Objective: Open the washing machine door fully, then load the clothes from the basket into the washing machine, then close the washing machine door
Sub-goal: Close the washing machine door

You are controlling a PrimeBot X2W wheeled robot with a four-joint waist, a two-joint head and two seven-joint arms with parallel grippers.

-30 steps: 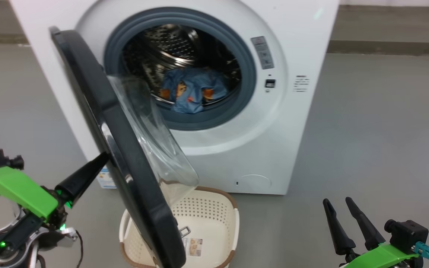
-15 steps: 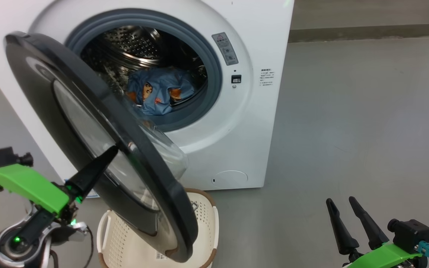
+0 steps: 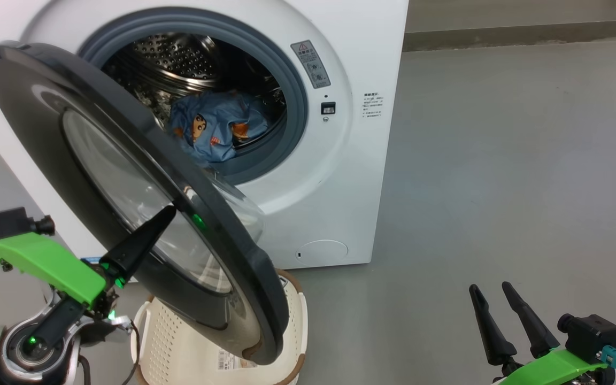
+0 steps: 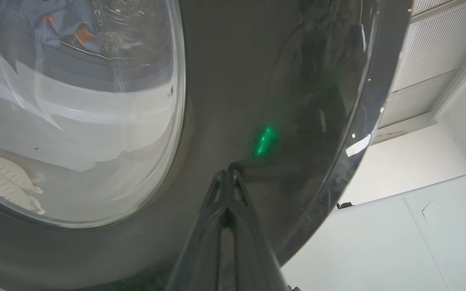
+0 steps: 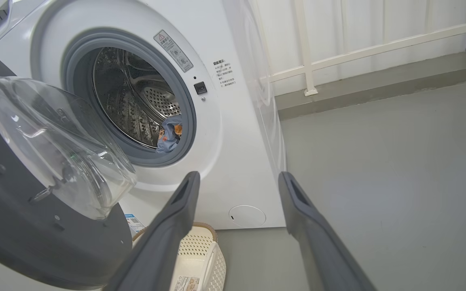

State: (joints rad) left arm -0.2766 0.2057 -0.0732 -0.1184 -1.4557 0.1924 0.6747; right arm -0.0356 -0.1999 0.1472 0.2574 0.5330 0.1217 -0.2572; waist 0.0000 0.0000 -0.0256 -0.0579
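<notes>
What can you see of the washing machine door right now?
The washing machine door is a large round disc with a wide glossy black rim around a clear window; on its inner side a glass bowl bulges toward the drum. It stands partly open, swung out from the left of the washing machine, its lower edge in front of the basket in the head view. The shut left pincer has its tip against the outer rim beside the window, where a green light reflects.
</notes>
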